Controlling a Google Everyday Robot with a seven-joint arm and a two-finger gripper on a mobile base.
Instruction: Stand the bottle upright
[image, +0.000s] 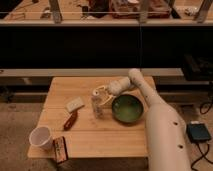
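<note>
The bottle (97, 108), small, pale and translucent, stands upright near the middle of the wooden table (125, 135), just left of the green bowl (127, 109). My gripper (100, 94) reaches in from the right on the white arm (150, 107). It sits right at the bottle's top, slightly above and behind it. Whether it touches the bottle I cannot tell.
A white cup (41, 137) stands at the table's front left. A small snack box (60, 148) lies at the front edge. A red-brown bar (70, 120) and a pale flat packet (75, 104) lie left of the bottle. A pale grey railing runs behind the table.
</note>
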